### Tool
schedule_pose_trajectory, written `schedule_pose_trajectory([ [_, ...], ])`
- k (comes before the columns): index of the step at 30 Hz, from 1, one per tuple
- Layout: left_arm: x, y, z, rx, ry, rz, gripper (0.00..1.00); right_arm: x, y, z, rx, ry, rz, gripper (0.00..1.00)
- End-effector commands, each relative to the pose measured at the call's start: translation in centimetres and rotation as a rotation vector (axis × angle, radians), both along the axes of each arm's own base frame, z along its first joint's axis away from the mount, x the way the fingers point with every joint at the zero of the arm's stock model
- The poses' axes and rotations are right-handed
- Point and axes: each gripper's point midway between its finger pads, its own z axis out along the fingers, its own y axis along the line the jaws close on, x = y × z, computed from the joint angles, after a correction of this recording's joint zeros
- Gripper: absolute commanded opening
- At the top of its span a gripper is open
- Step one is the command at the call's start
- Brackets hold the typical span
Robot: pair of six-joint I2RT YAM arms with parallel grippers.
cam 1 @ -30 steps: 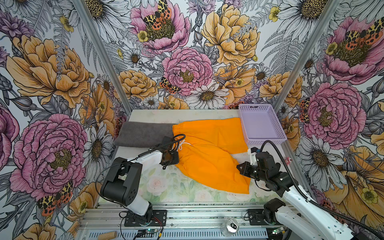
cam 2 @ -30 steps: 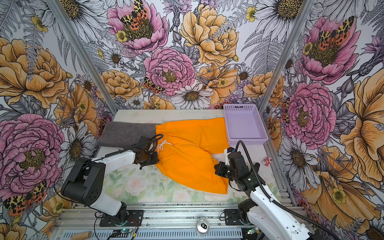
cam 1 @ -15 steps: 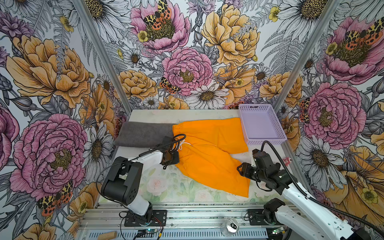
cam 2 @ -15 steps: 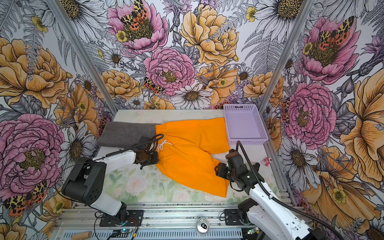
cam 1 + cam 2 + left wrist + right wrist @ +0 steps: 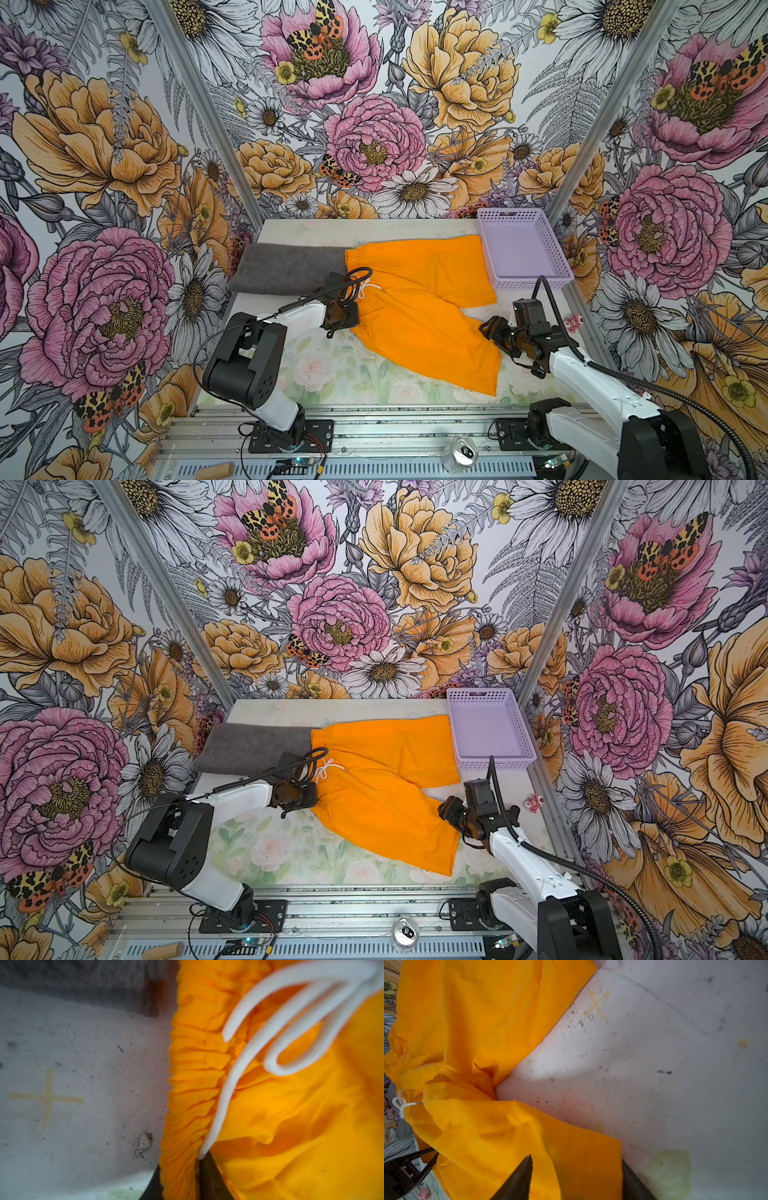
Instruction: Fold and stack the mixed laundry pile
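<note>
The table (image 5: 374, 232) is carrying the orange shorts (image 5: 419, 307), spread mid-surface. Their waistband is touching the grey towel (image 5: 286, 268) at far left. The left gripper (image 5: 180, 1172) is pinching the waistband. The right gripper (image 5: 577, 1167) is standing partly open over a leg hem, gripping nothing.

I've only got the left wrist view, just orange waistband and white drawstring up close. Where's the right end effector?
Observer: In both top views the right end effector sits at the right edge of the near leg of the orange shorts.
Operator: Is it gripping the cloth?
Observer: No. The right wrist view shows its fingers apart, with the leg's hem lying between them.
Operator: And the basket?
Observer: The lavender basket stands at the far right corner of the table, beside the far leg, with nothing in it.
</note>
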Motion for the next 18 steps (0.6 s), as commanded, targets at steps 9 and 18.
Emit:
schedule_pose_trajectory([
  [9,-1.6,0.8,-2.5,0.044,0.089,0.01,0.0,3.0,-2.0,4.2,-0.135,-0.175,-0.02,0.0],
  [18,-1.8,1.7,-1.9,0.061,0.085,0.046,0.0,3.0,-3.7,14.1,-0.317,-0.354,0.048,0.0],
])
